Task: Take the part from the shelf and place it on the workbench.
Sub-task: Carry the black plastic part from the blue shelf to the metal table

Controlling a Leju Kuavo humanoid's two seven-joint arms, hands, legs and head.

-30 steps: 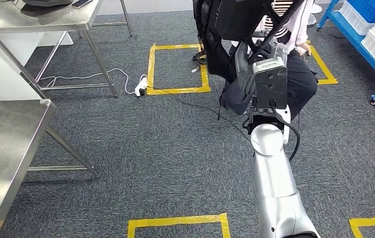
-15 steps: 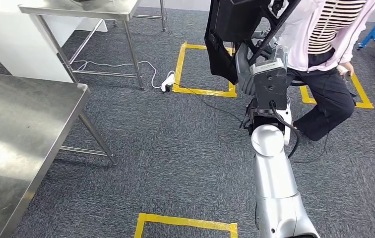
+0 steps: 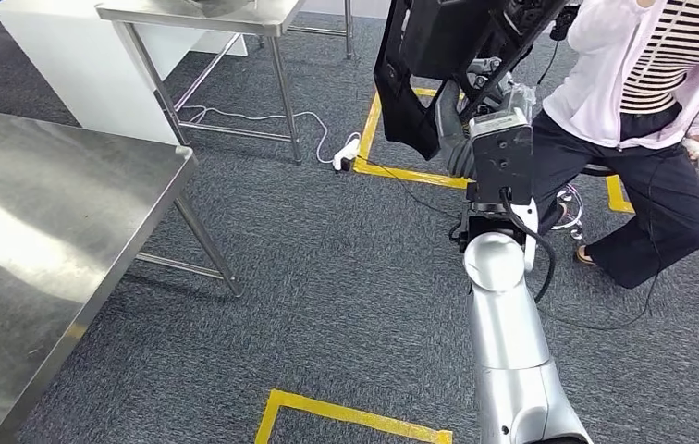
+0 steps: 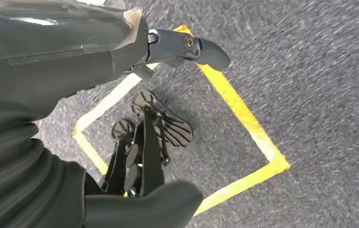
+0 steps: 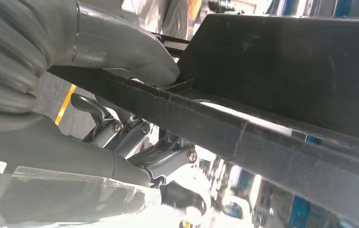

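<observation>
Fingers of my right hand (image 3: 461, 139) are wrapped on a thin rib of the black plastic part (image 3: 438, 55), held high over the carpet. It looks big, stiff and maybe heavy. My left hand (image 4: 187, 47) hangs loose, holding nothing. The steel workbench (image 3: 41, 240) waits nearby.

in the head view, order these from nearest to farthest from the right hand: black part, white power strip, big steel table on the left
1. black part: held in the right hand, raised in front.
2. white power strip: on the carpet, to the hand's left.
3. big steel table: farthest, at the left edge.
</observation>
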